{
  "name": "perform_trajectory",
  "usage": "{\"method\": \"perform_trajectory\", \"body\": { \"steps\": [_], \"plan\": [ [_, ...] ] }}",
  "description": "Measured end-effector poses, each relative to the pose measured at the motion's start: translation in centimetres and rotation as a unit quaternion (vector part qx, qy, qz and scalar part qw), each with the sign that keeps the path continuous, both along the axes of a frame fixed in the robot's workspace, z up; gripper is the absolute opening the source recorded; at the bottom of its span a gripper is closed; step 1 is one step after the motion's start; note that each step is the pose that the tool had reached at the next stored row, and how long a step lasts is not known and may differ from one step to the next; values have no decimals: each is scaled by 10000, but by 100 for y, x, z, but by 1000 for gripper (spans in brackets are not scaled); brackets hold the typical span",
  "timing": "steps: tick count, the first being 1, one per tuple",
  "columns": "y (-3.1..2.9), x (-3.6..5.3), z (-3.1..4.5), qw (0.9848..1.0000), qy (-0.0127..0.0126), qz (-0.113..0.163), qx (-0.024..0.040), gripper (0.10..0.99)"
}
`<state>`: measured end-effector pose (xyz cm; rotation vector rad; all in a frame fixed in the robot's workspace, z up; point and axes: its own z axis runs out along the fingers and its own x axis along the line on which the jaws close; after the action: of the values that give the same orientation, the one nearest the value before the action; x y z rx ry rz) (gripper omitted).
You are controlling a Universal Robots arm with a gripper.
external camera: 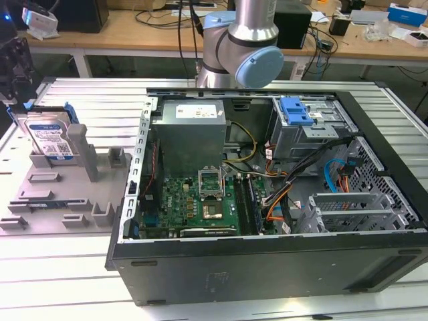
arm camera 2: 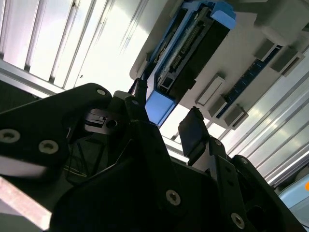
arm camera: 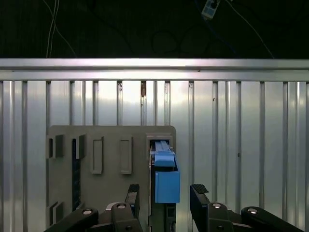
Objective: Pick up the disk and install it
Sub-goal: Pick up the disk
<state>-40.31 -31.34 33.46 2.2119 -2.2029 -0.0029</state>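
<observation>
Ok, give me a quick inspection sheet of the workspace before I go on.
Surface: ribbed metal table, grey fixture on it.
Job's things: disk standing on edge in the fixture; open computer case, drive cage with blue latch.
Clutter: nothing seen.
End effector: open, fingers either side of the disk's blue bracket.
Cables: bundles inside the case.
Surroundings: wooden bench behind, boxes and leads on it.

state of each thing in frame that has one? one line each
disk, upright in the grey fixture, not gripped.
claw, open, straddling the disk's blue bracket with a gap on each side.
computer case, lying on its side, side panel off, interior exposed.
</observation>
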Motion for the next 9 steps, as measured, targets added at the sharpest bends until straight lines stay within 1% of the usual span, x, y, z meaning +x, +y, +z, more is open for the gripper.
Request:
{"method": "perform_trajectory", "body": {
  "steps": [3,9],
  "plan": [
    [0,-9,-39,10000,-1,0,0,541],
    [0,-23,-89,10000,0,0,0,541]
  ]
}}
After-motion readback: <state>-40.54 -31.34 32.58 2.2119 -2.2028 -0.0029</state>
